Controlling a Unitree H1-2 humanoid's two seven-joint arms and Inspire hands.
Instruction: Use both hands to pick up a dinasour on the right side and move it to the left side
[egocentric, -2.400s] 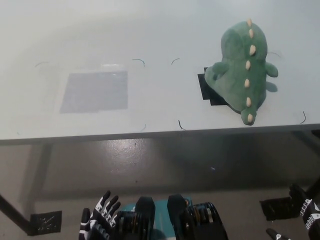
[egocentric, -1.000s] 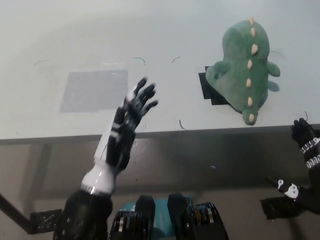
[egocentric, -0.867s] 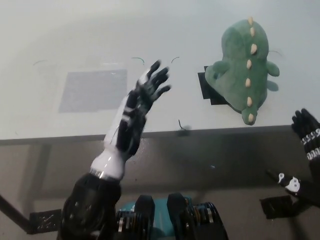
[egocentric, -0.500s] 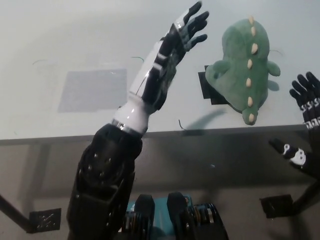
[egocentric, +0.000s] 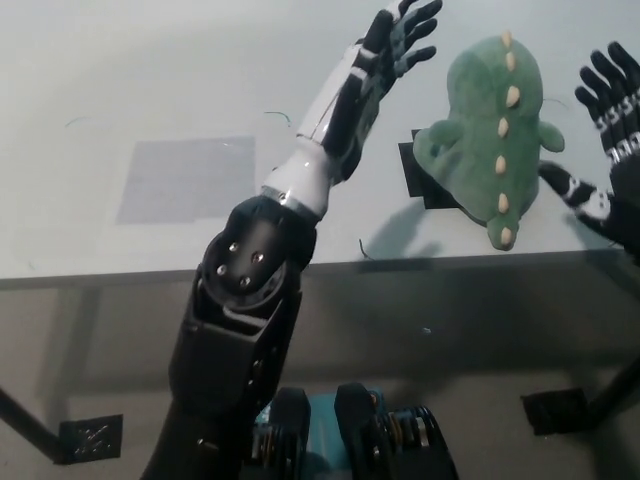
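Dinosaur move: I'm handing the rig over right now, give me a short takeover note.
Left hand: open, fingers spread, raised over the table just left of the green plush dinosaur, not touching it.
Right hand: open, raised to the dinosaur's right, also clear of it.
Dinosaur: lying on the table's right side, partly over a black patch.
Grey square on the left side is bare.
Done: both hands flank the toy.
Left: close in, lift, carry left, set down.

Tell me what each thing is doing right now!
Green plush dinosaur: lying on the table, not held.
Left hand: open, raised left of the dinosaur, apart from it.
Right hand: open, raised right of the dinosaur, apart from it.
Grey square: flat on the table, bare.
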